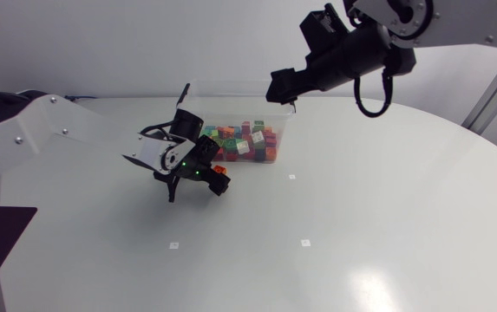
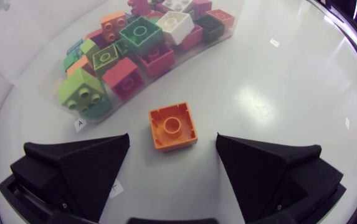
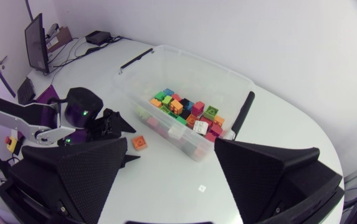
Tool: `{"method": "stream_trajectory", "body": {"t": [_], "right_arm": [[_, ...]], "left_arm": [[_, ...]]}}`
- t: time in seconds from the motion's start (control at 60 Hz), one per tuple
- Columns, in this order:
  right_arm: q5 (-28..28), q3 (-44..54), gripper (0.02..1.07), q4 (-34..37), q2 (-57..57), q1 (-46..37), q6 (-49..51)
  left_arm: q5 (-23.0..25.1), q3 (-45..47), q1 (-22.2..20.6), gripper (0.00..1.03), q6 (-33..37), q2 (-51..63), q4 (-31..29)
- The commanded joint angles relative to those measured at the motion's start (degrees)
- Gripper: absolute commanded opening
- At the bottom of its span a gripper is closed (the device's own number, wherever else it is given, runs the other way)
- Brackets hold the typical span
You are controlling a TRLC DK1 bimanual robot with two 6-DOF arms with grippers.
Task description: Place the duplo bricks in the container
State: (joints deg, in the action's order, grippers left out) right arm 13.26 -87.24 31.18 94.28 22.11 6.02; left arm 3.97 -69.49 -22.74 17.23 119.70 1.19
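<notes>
An orange duplo brick (image 2: 173,126) lies on the white table just short of the clear container (image 2: 91,93). My left gripper (image 2: 172,139) is open and low over the table, with the brick between its fingers (image 2: 85,165) and a gap on either side. In the head view the brick (image 1: 219,170) shows at the left gripper (image 1: 198,179), in front of the container (image 1: 276,121). Several coloured bricks (image 3: 187,112) fill the container's floor. My right gripper (image 3: 171,142) hangs open and empty high above the container (image 3: 228,78); the head view shows the right gripper (image 1: 281,89) over the container's right end.
The container's wall (image 2: 113,102) stands close ahead of the left gripper. Small white markers (image 1: 304,242) dot the table. The left arm (image 1: 49,130) comes in across the table's left side.
</notes>
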Motion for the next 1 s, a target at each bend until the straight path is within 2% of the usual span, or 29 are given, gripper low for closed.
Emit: {"method": "stream_trajectory", "body": {"t": [0.0,0.15,0.25,0.467,0.55,0.783,0.983], "right_arm": [[-0.25,5.42,1.03,-1.38,-4.63,-0.31,0.31],[-0.25,13.77,1.03,-3.05,-11.05,-0.22,-0.05],[-0.34,18.34,1.03,-3.49,-15.27,-0.22,-0.22],[-0.6,25.81,1.03,-3.14,-23.79,-0.14,-1.01],[-0.86,28.97,1.03,-2.97,-27.13,-0.05,-1.28],[-1.57,36.0,1.03,-2.09,-35.48,-2.16,-0.92],[-3.68,42.86,1.03,-2.7,-41.55,-3.56,-0.13]], "left_arm": [[-0.36,-2.93,-0.37,0.93,-4.58,2.29,-1.28],[-0.28,-4.25,0.24,0.89,-7.3,3.52,-2.16],[-0.01,-4.51,0.24,0.79,-8.53,4.14,-2.86],[0.16,-3.81,-0.29,0.49,-9.76,3.08,-3.39],[0.16,-3.46,-0.29,0.34,-10.03,2.38,-3.39],[1.22,0.15,-0.46,0.32,-9.85,-2.8,-3.48],[1.83,3.58,0.24,0.32,-8.45,-15.02,-7.96]]}}
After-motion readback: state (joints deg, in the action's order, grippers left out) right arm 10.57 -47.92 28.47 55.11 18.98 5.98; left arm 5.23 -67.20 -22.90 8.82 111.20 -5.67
